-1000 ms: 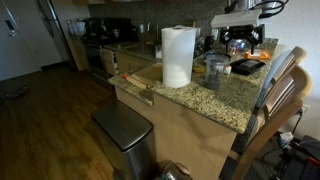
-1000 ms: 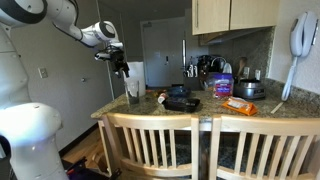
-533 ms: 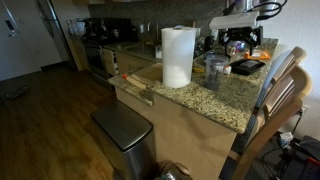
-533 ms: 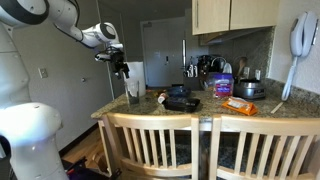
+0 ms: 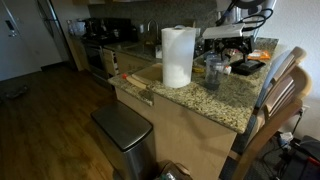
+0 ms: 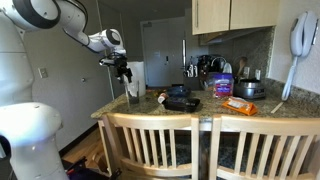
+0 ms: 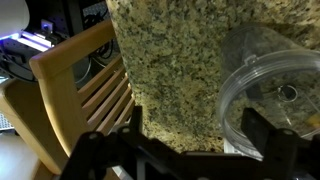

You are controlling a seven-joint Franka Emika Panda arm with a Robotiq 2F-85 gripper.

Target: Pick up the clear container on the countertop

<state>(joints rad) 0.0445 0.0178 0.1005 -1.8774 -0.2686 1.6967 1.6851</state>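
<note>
The clear container point(image 5: 214, 72) stands upright on the granite countertop point(image 5: 200, 98) next to the white paper towel roll point(image 5: 177, 57); it also shows in an exterior view point(image 6: 133, 91). My gripper point(image 6: 123, 70) hangs open and empty just above it in both exterior views point(image 5: 229, 44). In the wrist view the container's round rim point(image 7: 272, 82) lies at the right, under the right finger, while the gap between the fingers point(image 7: 198, 140) is mostly over bare countertop point(image 7: 170, 60).
A jar with a blue lid point(image 6: 222, 86), black items point(image 6: 181, 100) and an orange packet point(image 6: 240, 105) sit farther along the counter. Wooden chairs point(image 6: 160, 145) stand against its edge, one showing in the wrist view point(image 7: 75, 95). A steel bin point(image 5: 125, 130) stands on the floor.
My gripper has come down and moved sideways toward the clear container. The container and paper towel roll have not moved.
</note>
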